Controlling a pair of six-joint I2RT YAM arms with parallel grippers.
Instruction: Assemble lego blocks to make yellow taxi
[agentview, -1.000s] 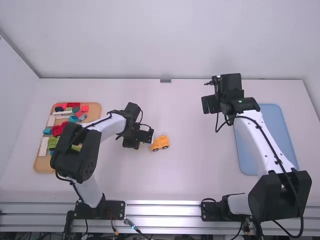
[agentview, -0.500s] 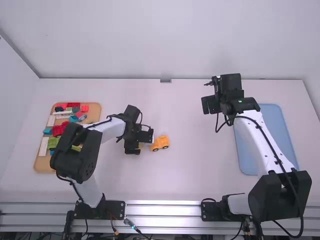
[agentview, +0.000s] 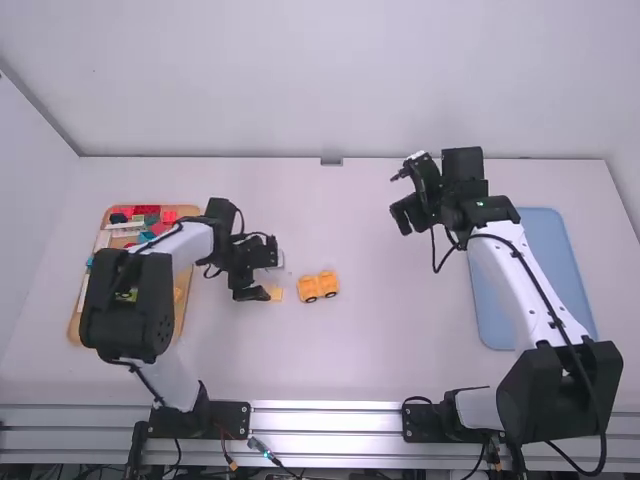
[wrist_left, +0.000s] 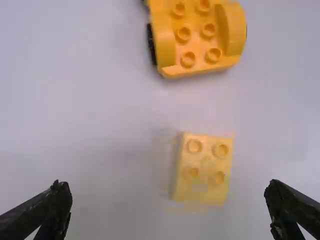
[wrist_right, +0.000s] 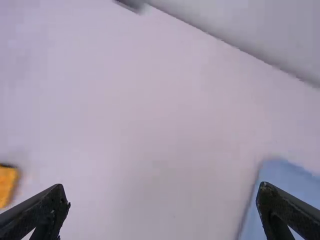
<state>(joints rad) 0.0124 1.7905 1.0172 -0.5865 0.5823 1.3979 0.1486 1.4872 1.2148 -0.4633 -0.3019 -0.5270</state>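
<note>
In the high view my left gripper (agentview: 268, 277) is left of the yellow wheeled car piece (agentview: 318, 286), beside a small yellow block (agentview: 276, 294) lying on the table. The left wrist view has my left gripper (wrist_left: 169, 207) open, the yellow block (wrist_left: 202, 167) untouched between and beyond its fingers, and the studded car piece (wrist_left: 195, 45) farther off, apart from the block. My right gripper (agentview: 400, 196) hangs over the far right of the table; in the right wrist view, that right gripper (wrist_right: 162, 207) is open and holds nothing. A corner of the car piece (wrist_right: 6, 186) shows there.
An orange-brown tray (agentview: 88, 328) with several colored blocks lies at the left, partly under the left arm. A blue tray (agentview: 545, 265) lies at the right beside the right arm. The table (agentview: 370, 355) meets a wall at its far edge.
My left gripper has moved left, away from the car piece, and the small yellow block has come into fuller view. The right gripper has turned and shifted slightly left. The car piece has not moved.
</note>
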